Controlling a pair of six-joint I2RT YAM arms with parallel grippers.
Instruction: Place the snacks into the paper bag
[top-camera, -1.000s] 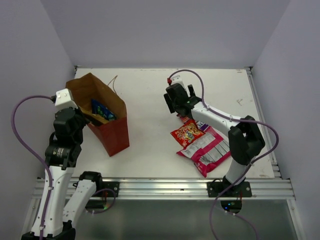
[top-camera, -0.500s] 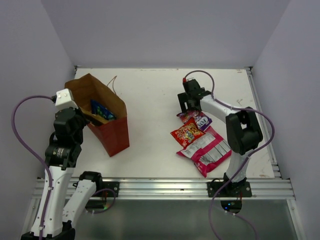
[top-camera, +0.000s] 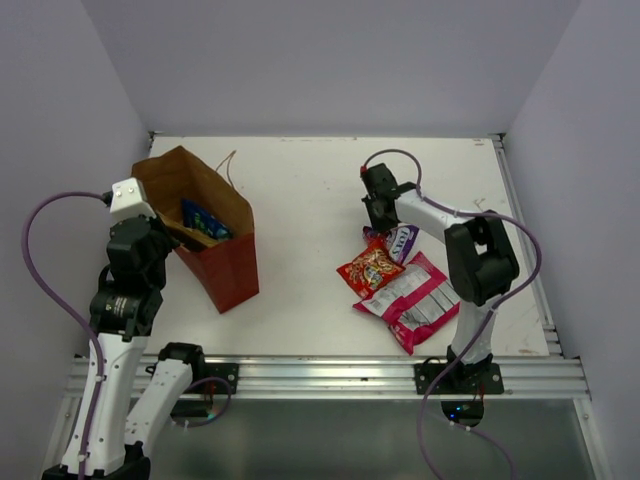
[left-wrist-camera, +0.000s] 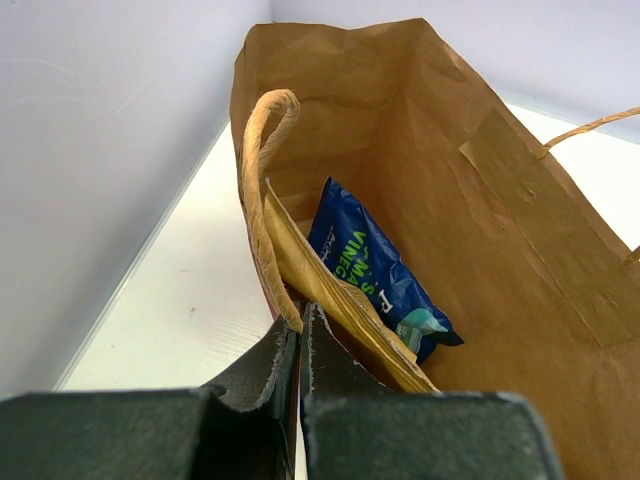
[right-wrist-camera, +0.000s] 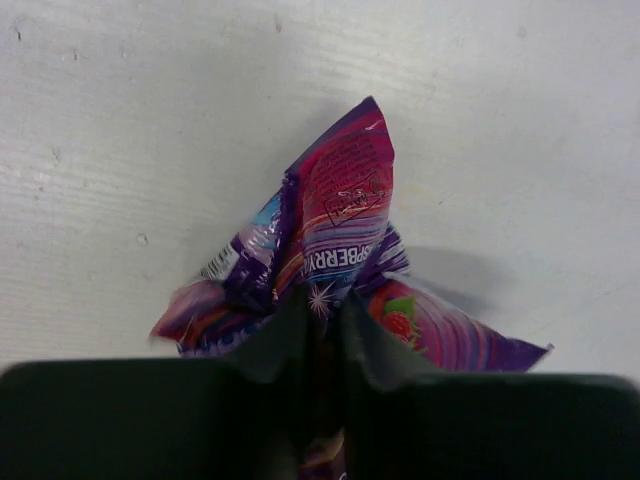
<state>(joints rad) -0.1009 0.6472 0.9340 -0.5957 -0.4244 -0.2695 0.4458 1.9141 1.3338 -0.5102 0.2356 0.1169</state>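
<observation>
Hidden: purple packet (right-wrist-camera: 335, 215) lower part behind right claw (right-wrist-camera: 322, 305); dark blue packet (left-wrist-camera: 372, 265) partly behind tan chips bag (left-wrist-camera: 320, 285)

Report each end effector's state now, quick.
Left end effector: closed on the near rim of the paper bag.
Right end effector: closed, pinching the purple packet.

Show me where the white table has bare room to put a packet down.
Free: the middle of the white table between the red-brown paper bag and the red colourful packet, and the far band along the back wall. Crowded: near right, around the pink-and-silver packet.
</observation>
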